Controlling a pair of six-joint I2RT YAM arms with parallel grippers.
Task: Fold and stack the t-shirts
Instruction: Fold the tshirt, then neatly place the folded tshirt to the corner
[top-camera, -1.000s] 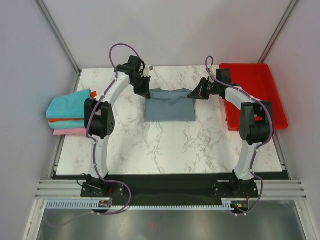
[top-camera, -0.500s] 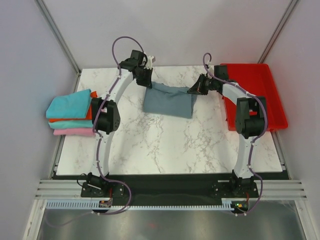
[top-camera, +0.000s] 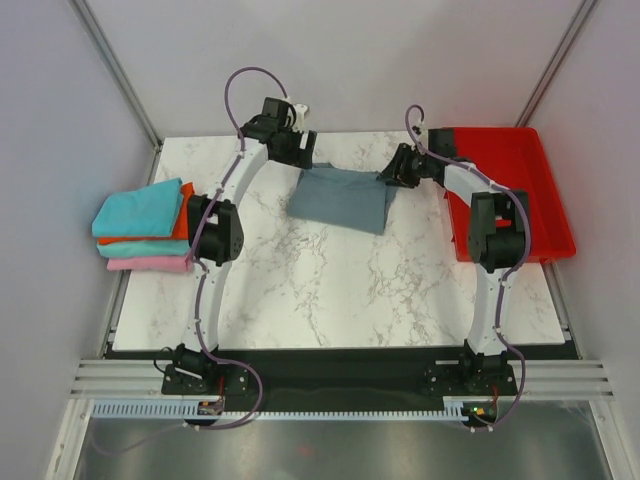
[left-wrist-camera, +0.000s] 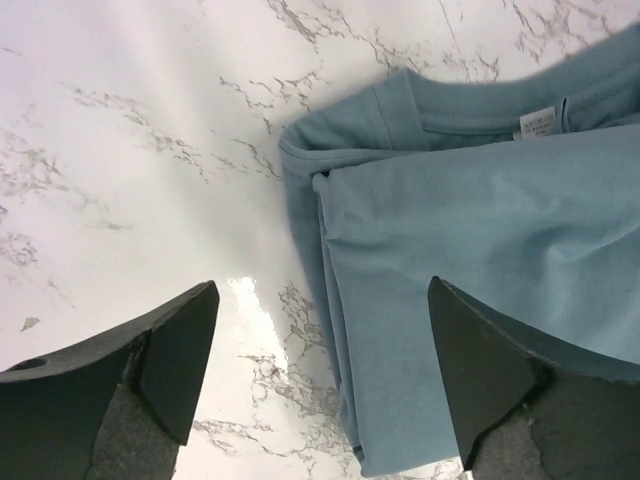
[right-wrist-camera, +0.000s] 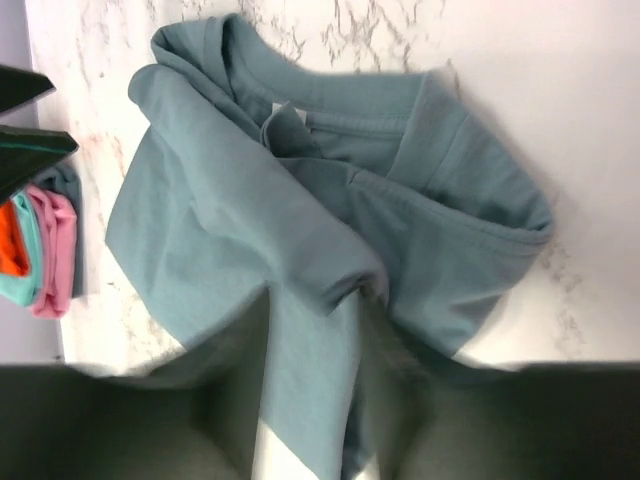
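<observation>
The slate grey-blue t-shirt lies folded on the marble table, toward the far edge. Its collar and tag face up. My left gripper hovers over the shirt's far left corner, jaws wide open and empty. My right gripper is low over the far right corner; its jaws stand apart, with a bunched fold of the shirt lying between the blurred fingers. Folded teal, orange and pink t-shirts are stacked at the table's left edge.
A red plastic tray sits at the right edge, just behind my right arm. The stack of folded shirts also shows at the left of the right wrist view. Grey walls close in both sides.
Both grippers carried the shirt's held edge toward the far side and lowered it. Both have opened; the left one is off the cloth and the shirt now rests on the table.
</observation>
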